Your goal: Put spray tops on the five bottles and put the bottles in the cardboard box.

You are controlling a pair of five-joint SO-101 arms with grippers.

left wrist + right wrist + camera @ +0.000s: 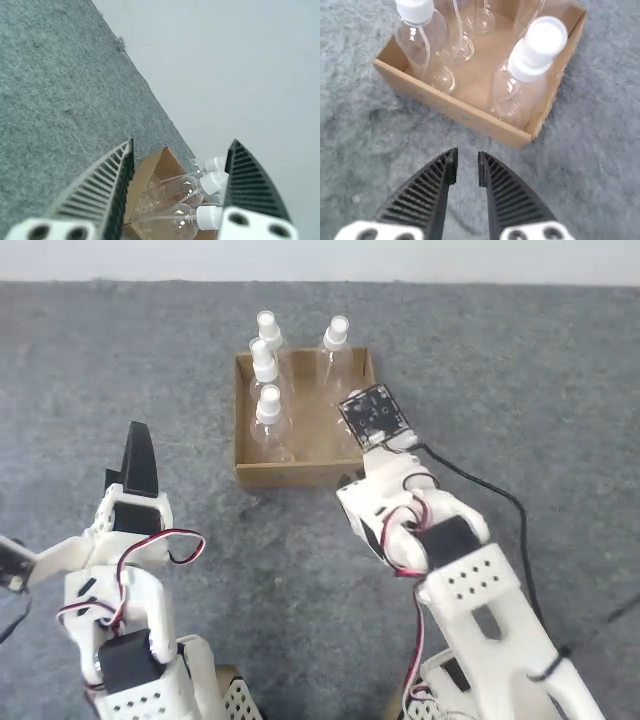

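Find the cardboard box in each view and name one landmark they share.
High view: cardboard box, top centre, ahead of both arms.
Left wrist view: the box lies beyond the left gripper, seen between its open fingers.
Right wrist view: the box sits just past the right gripper.
Shared landmark: white spray tops on the bottles inside.

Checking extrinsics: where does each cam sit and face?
High: fixed above, looking down at carpet, box, bottles; left arm, right arm show.
Left wrist: on left arm, faces along carpet toward box; left claw frames it.
Right wrist: on right arm, looks down into box; right claw shows.
Shared: box, bottles in all.
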